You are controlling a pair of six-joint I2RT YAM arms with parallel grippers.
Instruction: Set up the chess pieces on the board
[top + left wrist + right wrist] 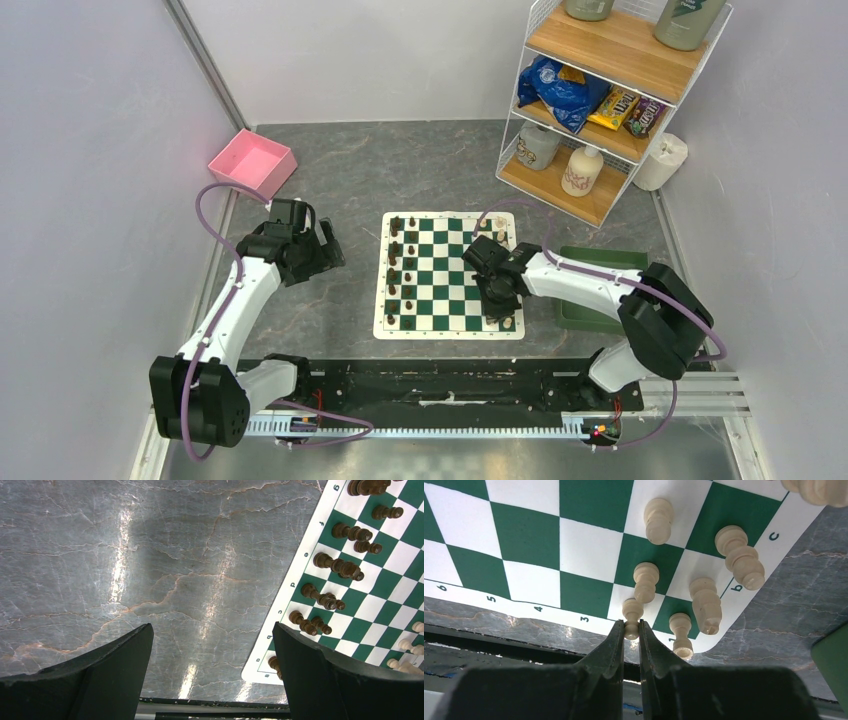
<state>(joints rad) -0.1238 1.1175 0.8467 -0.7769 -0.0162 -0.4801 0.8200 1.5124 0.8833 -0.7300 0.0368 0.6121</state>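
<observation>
Green-and-white checked board, dark brown and cream chess pieces, grey veined table, pink bin.

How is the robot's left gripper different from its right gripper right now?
The left gripper is wide open; the right gripper is pinched shut. The left gripper holds nothing; the right gripper grips a pale pawn. The left gripper is over the grey table; the right gripper is over a corner of the board. Both are black.
</observation>
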